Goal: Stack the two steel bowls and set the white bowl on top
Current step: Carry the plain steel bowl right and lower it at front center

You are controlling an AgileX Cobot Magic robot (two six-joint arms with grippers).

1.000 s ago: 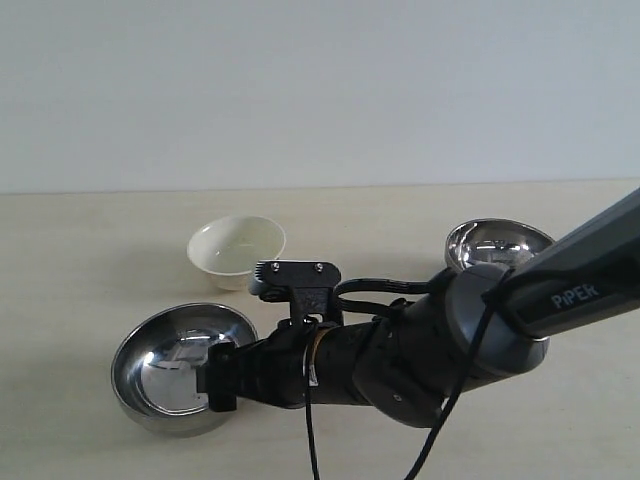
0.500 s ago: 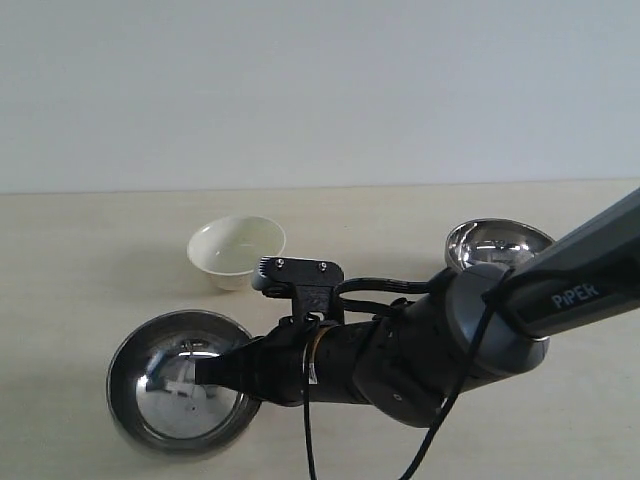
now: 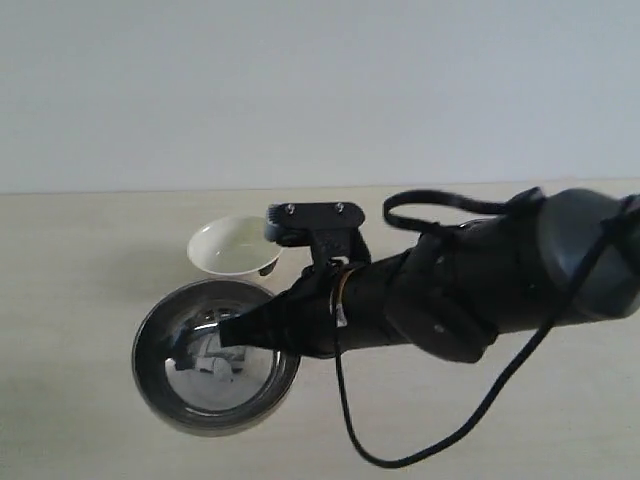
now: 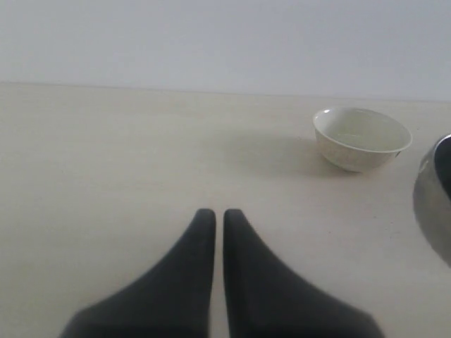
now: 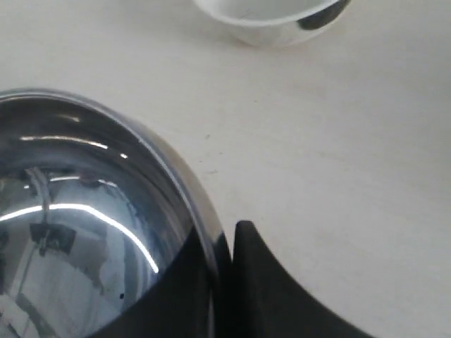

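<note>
My right gripper is shut on the rim of a steel bowl, one finger inside and one outside. This bowl is tipped so its mirror inside faces the exterior camera. In the right wrist view the rim of the steel bowl runs between the fingers of the right gripper. The white bowl stands just behind it on the table, and shows too as the white bowl and the white bowl. My left gripper is shut and empty over bare table. The second steel bowl is hidden behind the right arm.
The right arm stretches across the middle of the beige table, with a loose black cable hanging below it. A grey wall rises behind the table. The steel bowl's edge shows in the left wrist view.
The right gripper has raised and tipped the steel bowl and carried it a little to the right. The arm has risen and now covers the steel bowl at the far right.
</note>
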